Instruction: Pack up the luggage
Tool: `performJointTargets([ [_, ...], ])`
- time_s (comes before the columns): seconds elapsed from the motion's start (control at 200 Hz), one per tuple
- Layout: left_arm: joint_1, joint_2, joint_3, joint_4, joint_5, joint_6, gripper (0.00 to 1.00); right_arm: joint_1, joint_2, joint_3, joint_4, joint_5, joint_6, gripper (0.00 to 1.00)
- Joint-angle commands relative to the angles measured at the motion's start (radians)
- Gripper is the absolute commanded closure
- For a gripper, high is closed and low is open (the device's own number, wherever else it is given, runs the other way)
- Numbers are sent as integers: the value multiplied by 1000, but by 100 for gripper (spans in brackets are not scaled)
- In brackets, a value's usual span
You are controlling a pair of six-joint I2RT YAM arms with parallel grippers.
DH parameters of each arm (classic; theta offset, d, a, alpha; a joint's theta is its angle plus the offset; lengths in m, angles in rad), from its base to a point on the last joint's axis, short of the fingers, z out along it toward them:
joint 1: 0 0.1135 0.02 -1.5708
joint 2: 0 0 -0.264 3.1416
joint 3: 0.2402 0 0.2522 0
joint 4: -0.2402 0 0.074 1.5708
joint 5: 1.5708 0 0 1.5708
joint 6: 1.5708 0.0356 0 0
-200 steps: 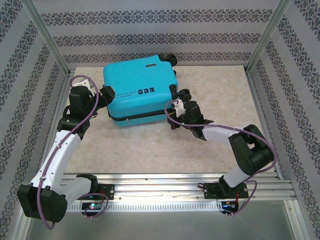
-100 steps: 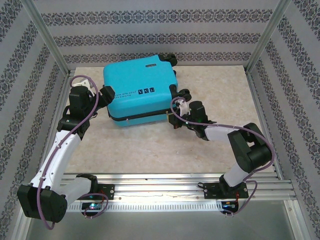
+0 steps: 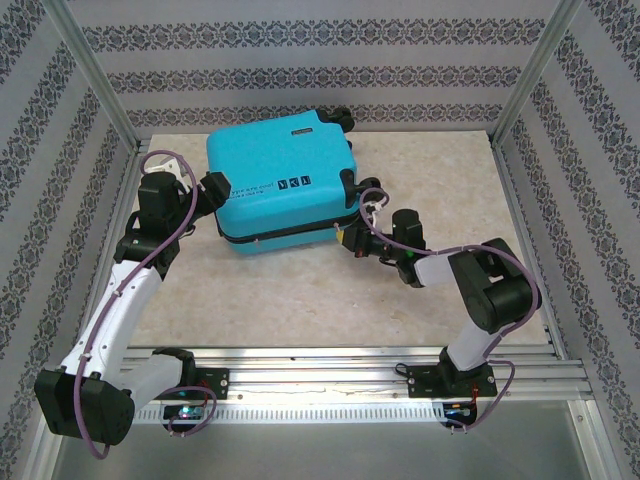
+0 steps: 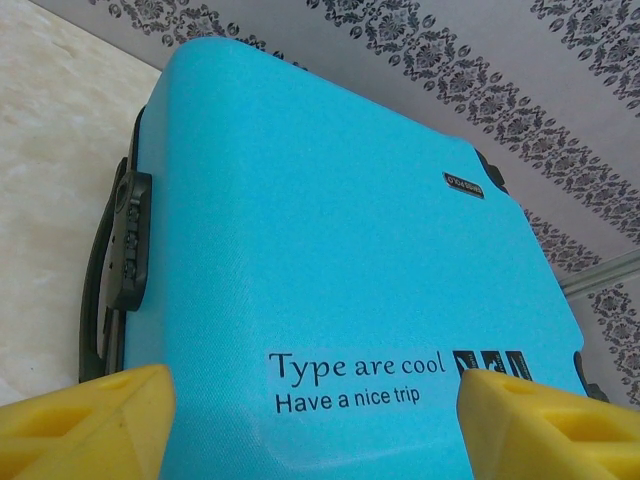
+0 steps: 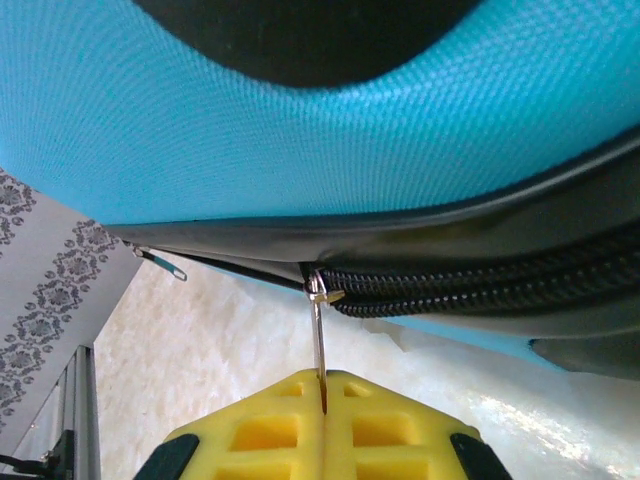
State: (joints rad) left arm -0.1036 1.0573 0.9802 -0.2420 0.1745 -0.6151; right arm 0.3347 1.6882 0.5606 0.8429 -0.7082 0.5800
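Sitting on marbled tabletop (image 3: 300, 290) is luggage (image 3: 280, 185) (patterned walls (image 3: 320, 75)).

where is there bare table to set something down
Widest: the table right of the luggage, up to the right frame post. Also the strip between luggage and base rail. Crowded: the luggage's left edge, at the open left gripper, and its near-right corner, where the right gripper pinches the zipper pull.

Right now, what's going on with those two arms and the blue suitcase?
The luggage lies flat on the table, lid down. The right gripper is shut on the zipper pull at the near right corner, and the zipper is only partly closed there. The left gripper is open at the luggage's left edge, apparently steadying it.
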Motion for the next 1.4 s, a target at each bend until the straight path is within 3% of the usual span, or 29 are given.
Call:
performJointTargets([
  [0.0,-6,-5,16,15,13,-4,25,-28,-47,-48,25,-7,19,100],
  [0.185,-6,7,19,24,22,-12,25,-29,-51,-54,5,-56,39,100],
  [0.22,-7,6,19,24,24,-11,25,-29,-57,-60,-1,-43,37,93],
  [0.29,-6,5,18,26,26,-14,25,-23,-73,-69,-34,6,23,70],
  [0.43,-6,4,19,24,27,-14,25,30,-147,-70,-151,140,-48,62],
  [0.51,-7,2,19,22,26,-15,25,90,-209,-47,-284,268,-111,62],
  [0.605,-6,1,10,28,27,-20,25,188,-274,1,-453,529,-168,64],
  [0.734,-7,-2,2,37,32,-26,25,294,-302,48,-588,892,-103,64],
  [0.894,-6,-12,1,32,31,-23,25,374,-246,107,-644,1081,-66,63],
  [1.194,-6,-29,1,17,28,-18,25,419,-152,213,-644,1164,-101,64],
  [1.289,-6,-36,-3,17,23,-17,25,378,-163,227,-654,1136,-97,65],
  [1.394,-7,-39,-7,14,25,-17,25,298,-185,223,-663,1078,-59,73],
])
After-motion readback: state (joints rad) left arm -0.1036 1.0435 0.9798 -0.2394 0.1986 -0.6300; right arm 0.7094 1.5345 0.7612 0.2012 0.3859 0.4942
